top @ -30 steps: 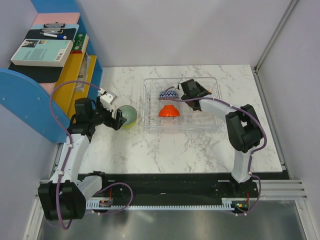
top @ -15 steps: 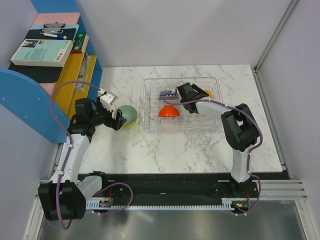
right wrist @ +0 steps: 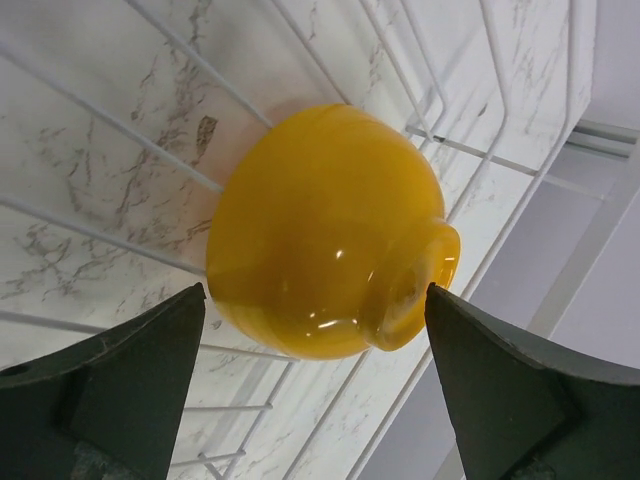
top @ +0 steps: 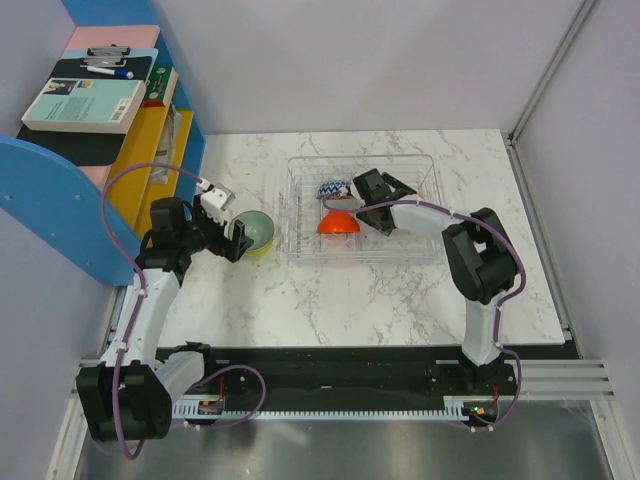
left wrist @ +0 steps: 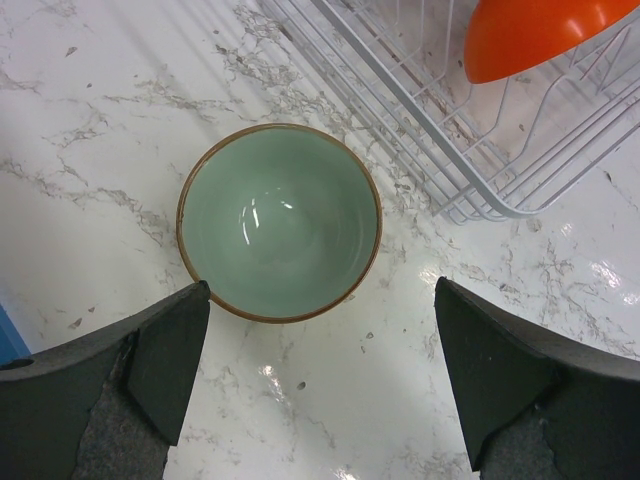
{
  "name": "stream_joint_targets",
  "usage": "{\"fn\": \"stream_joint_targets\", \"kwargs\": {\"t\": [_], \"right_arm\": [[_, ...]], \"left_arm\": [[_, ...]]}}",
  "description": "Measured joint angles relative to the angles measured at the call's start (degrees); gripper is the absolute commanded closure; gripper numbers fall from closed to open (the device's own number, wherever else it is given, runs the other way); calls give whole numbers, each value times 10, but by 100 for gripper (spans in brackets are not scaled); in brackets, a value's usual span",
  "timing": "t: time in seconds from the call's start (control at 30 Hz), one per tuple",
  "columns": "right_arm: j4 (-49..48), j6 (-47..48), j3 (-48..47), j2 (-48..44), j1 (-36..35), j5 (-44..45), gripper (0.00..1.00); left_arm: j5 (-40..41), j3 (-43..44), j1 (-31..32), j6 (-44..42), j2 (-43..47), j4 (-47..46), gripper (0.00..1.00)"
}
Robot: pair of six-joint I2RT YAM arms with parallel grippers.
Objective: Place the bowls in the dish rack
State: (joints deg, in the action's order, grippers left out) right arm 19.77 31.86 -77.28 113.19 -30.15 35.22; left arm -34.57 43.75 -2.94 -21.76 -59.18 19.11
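Pale mint green with a thin brown rim on the mint bowl (left wrist: 280,220), left of the clear, white-ribbed dish rack (top: 400,243). Within it, glossy red-orange bowl (top: 338,222), blue-and-white zigzag bowl (top: 335,189), glossy yellow-orange bowl (right wrist: 320,230). White marble with grey veining across the desk (top: 330,300).

bowls (top: 338,223) in rack (top: 392,246); 1 more bowl (left wrist: 279,221) on table (top: 330,300), L of rack
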Motion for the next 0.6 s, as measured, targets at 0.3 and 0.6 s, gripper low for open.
{"fn": "stream_joint_targets", "kwargs": {"t": [0.3, 0.6], "right_arm": [[34, 5, -10, -17, 2, -35, 2], [-3, 35, -32, -17, 23, -7, 2]], "left_arm": [[0, 0, -1, 0, 1, 0, 0], [0, 0, -3, 0, 5, 0, 0]]}}
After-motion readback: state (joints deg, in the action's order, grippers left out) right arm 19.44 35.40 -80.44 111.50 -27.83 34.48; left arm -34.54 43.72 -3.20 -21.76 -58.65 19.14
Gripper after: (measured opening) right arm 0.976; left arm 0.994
